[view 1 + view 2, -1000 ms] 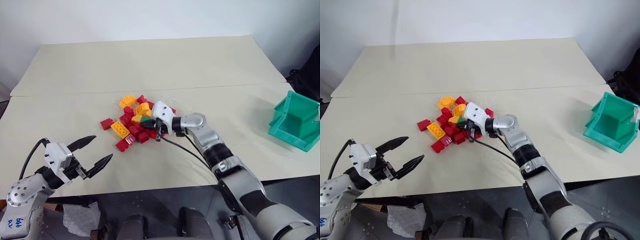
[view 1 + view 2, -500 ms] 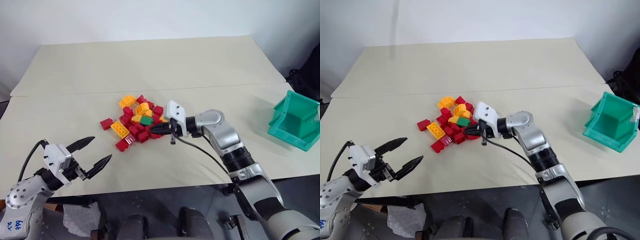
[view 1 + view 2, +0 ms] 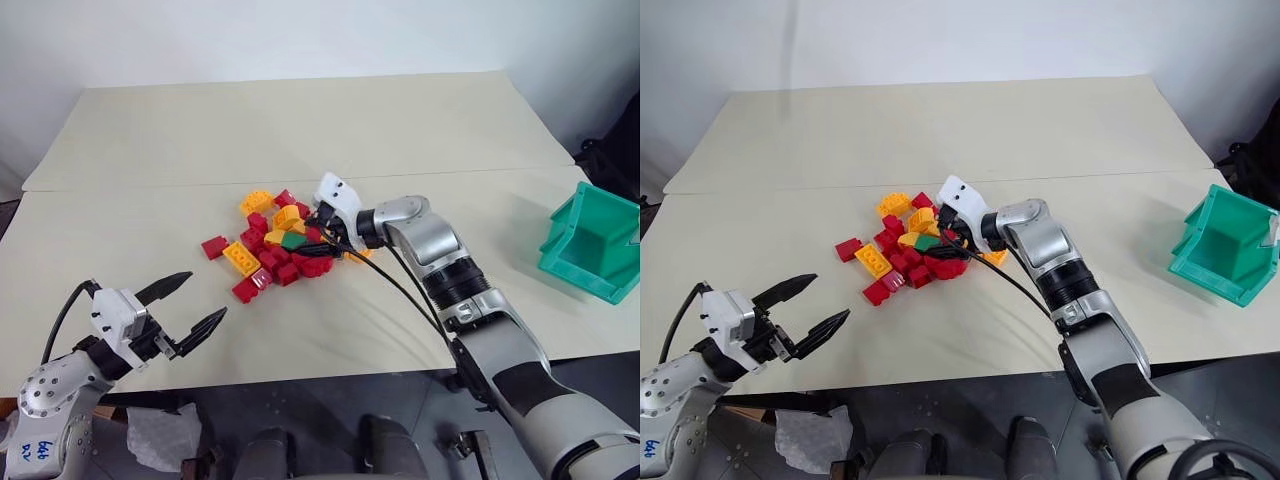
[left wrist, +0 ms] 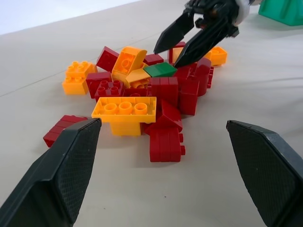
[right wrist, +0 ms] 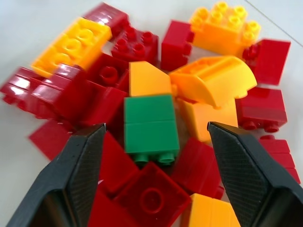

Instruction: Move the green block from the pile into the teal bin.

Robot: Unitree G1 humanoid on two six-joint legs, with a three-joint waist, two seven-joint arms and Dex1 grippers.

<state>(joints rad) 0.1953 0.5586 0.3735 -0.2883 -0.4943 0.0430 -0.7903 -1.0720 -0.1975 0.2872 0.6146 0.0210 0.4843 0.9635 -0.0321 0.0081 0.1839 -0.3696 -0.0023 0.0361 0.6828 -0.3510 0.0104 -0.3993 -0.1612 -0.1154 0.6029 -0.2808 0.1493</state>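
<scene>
Near the middle of the table (image 3: 450, 120), the small, rigid, light green plastic brick (image 5: 150, 127) lies atop the red-and-orange brick pile (image 3: 275, 245), best pinched across its smooth sides by the open right end effector (image 4: 182, 40) hovering above.

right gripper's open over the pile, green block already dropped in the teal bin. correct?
Not quite. The right gripper is open over the pile, but the green block lies among the red and orange bricks, framed between the fingers in the right wrist view. The teal bin stands far off at the table's right edge.
</scene>
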